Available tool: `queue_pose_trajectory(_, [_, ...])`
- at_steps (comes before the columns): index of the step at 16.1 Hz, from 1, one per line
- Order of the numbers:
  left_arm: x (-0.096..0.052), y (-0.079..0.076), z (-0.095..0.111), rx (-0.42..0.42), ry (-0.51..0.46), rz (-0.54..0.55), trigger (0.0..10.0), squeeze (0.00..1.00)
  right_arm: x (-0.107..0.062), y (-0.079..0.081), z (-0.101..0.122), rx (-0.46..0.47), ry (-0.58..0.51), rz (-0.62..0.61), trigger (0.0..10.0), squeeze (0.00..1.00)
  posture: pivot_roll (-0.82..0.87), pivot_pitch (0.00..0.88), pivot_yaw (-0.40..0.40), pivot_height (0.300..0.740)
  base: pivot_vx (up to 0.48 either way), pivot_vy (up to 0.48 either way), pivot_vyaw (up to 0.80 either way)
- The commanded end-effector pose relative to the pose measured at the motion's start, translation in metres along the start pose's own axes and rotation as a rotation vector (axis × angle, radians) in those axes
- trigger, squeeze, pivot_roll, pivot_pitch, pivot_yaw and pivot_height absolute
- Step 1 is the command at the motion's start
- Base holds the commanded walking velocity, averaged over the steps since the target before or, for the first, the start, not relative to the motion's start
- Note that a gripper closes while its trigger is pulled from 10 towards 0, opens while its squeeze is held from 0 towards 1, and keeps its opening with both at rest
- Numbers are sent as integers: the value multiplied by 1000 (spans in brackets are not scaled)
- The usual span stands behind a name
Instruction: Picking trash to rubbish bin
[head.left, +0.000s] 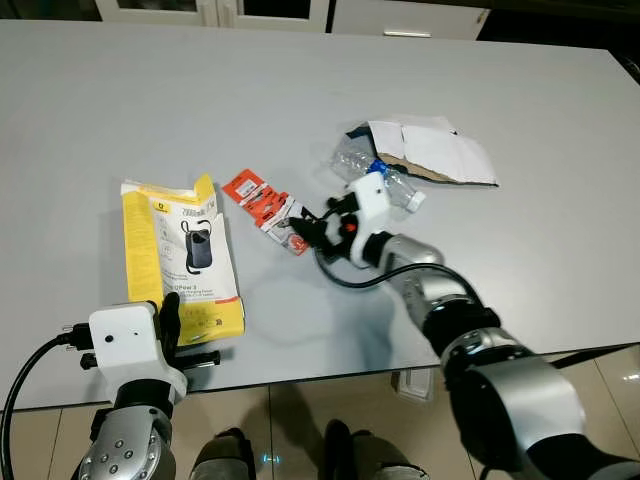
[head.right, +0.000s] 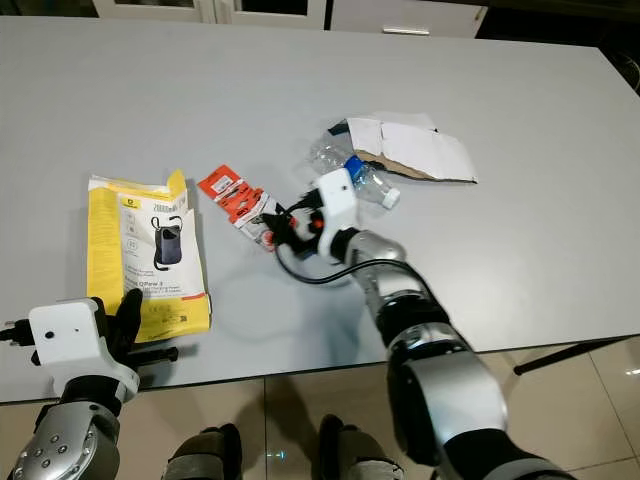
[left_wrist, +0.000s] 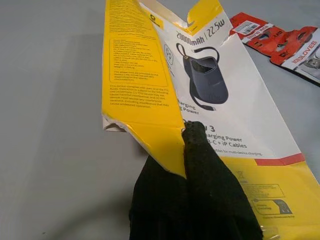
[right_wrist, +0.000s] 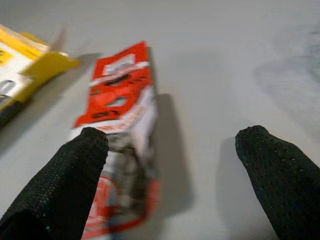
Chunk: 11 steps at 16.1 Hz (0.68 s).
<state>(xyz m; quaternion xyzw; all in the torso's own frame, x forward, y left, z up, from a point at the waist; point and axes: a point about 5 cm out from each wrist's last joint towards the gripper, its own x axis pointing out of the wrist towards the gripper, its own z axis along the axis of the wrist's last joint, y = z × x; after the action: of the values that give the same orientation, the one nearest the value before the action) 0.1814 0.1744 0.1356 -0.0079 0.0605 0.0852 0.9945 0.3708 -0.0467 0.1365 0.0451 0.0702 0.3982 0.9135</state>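
My right gripper (right_wrist: 172, 145) is spread wide over the grey table (head.left: 120, 110), one finger (right_wrist: 75, 165) touching the red wrapper (head.left: 262, 204), nothing grasped. My left gripper (left_wrist: 192, 150) is clamped on the near edge of the flattened yellow box (head.left: 180, 260). A plastic bottle (head.left: 375, 172) and torn cardboard (head.left: 430, 150) lie beyond the right gripper.

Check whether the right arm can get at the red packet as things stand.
Probably yes: the right pincer is open just short of the red packet, one finger over its end, and the grey table around it is bare.
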Motion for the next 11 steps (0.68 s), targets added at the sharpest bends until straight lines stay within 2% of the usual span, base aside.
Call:
queue_pose_trajectory(1, [-2,0,-19,12,108,4,2118,0,-4,8,-30,109,111,37,10000,1000,165,253,-123,740,0,0,0])
queue_pose_trajectory(5, [-2,-1,-19,11,109,-1,2078,0,1,20,-35,144,116,86,10000,1000,167,254,-126,740,0,0,0])
queue_pose_trajectory(6, [-2,-1,-19,10,109,0,2039,0,3,23,-35,153,111,103,2157,1000,167,254,-126,740,0,0,0])
queue_pose_trajectory(7, [-2,-1,-19,10,109,1,2000,0,4,26,-34,159,104,120,0,431,170,256,-127,740,0,0,0])
queue_pose_trajectory(8, [-2,-1,-19,9,110,0,2000,0,4,27,-34,160,100,132,0,0,170,256,-127,740,0,0,0])
queue_pose_trajectory(11, [-2,-2,-19,7,111,-1,2000,0,4,29,-34,163,95,143,0,0,170,256,-127,740,0,0,0])
